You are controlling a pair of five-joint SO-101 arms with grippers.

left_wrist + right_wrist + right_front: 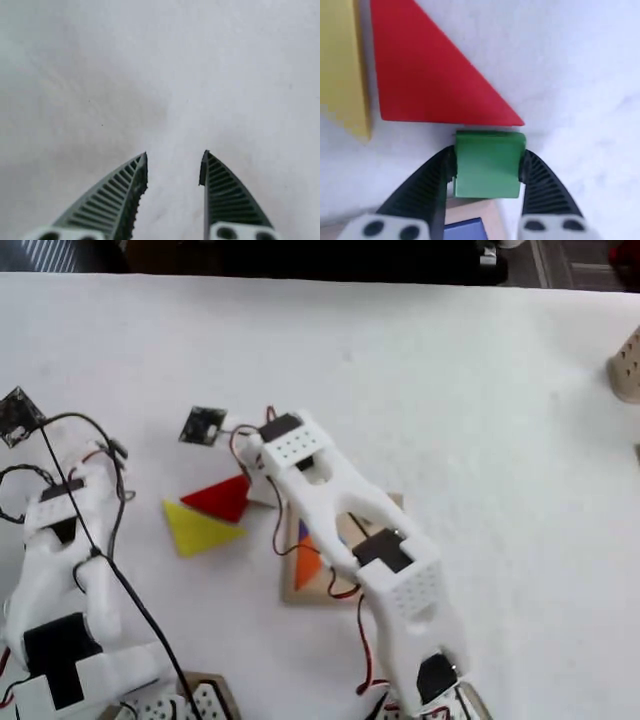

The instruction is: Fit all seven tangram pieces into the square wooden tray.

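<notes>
Pinching one green piece [487, 170], right end effector [488, 152], left end effector [175, 154] gaping

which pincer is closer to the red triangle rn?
Right. The right pincer, shut on the green square, sits right beside the red triangle. The left pincer is open over bare table, away from the pieces.

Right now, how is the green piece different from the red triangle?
The green piece looks square, while the red triangle has three corners. The green piece is pinched by the right tool; the red triangle lies free on the table. The red triangle is also clearly bigger than the green piece. Both are flat, brightly coloured tangram pieces, sitting close together.
</notes>
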